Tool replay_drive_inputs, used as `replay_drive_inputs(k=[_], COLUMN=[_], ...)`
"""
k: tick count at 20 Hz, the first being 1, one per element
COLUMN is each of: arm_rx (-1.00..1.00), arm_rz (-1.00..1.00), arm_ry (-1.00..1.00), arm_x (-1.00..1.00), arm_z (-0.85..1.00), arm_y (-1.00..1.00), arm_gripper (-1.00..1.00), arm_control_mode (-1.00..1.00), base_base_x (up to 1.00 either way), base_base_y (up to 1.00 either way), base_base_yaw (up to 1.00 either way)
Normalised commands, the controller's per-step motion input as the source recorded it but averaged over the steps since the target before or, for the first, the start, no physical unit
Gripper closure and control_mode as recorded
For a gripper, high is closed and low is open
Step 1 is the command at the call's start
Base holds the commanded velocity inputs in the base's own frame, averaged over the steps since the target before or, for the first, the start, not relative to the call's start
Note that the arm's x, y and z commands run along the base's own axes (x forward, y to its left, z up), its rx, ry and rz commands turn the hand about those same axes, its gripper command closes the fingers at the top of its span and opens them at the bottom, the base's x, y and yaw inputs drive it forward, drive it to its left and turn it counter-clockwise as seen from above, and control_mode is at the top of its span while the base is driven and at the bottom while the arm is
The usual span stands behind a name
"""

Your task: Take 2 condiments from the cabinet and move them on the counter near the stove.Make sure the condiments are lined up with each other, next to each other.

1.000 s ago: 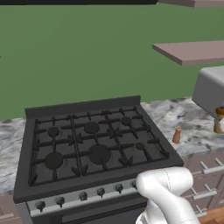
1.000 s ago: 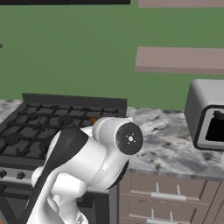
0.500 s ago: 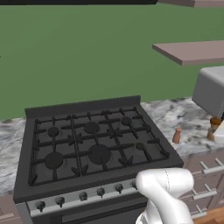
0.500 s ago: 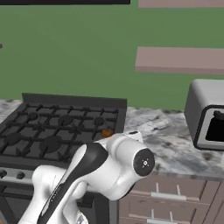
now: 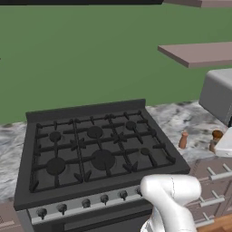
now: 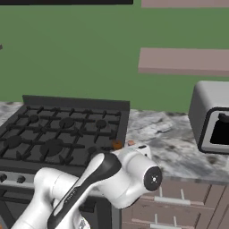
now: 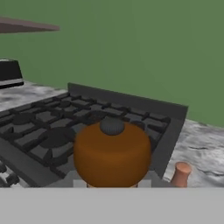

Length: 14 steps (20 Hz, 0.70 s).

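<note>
I'm carrying the second condiment (image 7: 112,155) — clamped tight in the claw — toward the counter (image 5: 195,124), where the reddish-orange bottle (image 5: 183,140) is already standing just beside the stove (image 5: 93,149), awaiting its partner.

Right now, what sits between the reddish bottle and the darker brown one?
Nothing. In the left base view, a bare stretch of marble counter lies between the reddish bottle and the darker bottle.
</note>
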Motion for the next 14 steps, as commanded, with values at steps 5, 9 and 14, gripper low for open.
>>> replay_drive_inputs(k=[5, 9, 14], arm_rx=[0.06, 0.16, 0.17], arm_rz=[0.12, 0.14, 0.13], arm_ry=[0.0, 0.0, 0.0], arm_x=[0.0, 0.1, 0.32], arm_z=[-0.24, -0.17, -0.14], arm_y=[-0.25, -0.12, -0.11], arm_gripper=[1.0, 1.0, 1.0], arm_control_mode=[-1.0, -1.0, -1.0], base_base_x=[0.0, 0.0, 0.0], base_base_y=[0.0, 0.0, 0.0], base_base_yaw=[0.0, 0.0, 0.0])
